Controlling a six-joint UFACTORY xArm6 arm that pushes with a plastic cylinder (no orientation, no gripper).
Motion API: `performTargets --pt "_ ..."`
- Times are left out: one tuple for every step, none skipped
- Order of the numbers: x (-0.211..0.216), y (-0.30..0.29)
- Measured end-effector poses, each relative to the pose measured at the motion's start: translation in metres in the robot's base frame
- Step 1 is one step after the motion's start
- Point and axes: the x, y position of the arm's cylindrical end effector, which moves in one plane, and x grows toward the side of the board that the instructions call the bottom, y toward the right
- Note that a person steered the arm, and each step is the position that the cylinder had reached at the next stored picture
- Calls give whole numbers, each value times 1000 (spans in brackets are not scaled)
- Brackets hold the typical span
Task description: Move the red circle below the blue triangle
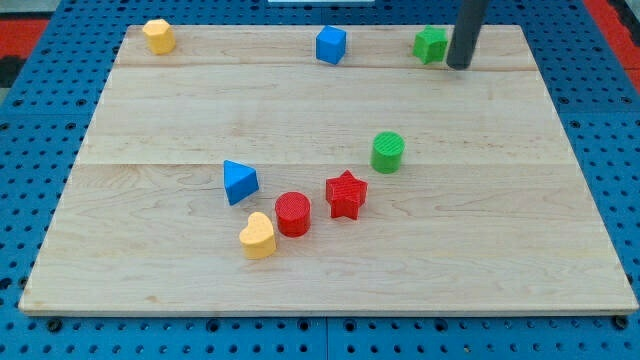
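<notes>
The red circle (293, 214) is a short red cylinder standing on the wooden board, low and left of centre. The blue triangle (239, 182) lies just up and to the left of it, a small gap apart. A yellow heart (258, 236) touches the red circle's lower left side. A red star (346, 194) sits close to the circle's right. My tip (459, 66) is at the view's top right, far from the red circle and next to a green block (431, 45).
A green cylinder (388, 152) stands right of centre. A blue cube (331, 45) is at the top middle and a yellow block (158, 36) at the top left corner. The wooden board (560, 200) lies on a blue pegboard.
</notes>
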Motion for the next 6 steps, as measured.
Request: performTargets --pt "36 20" --pt "71 34" --pt "99 32" --pt "139 -12" --pt "191 -32" --pt "227 -122"
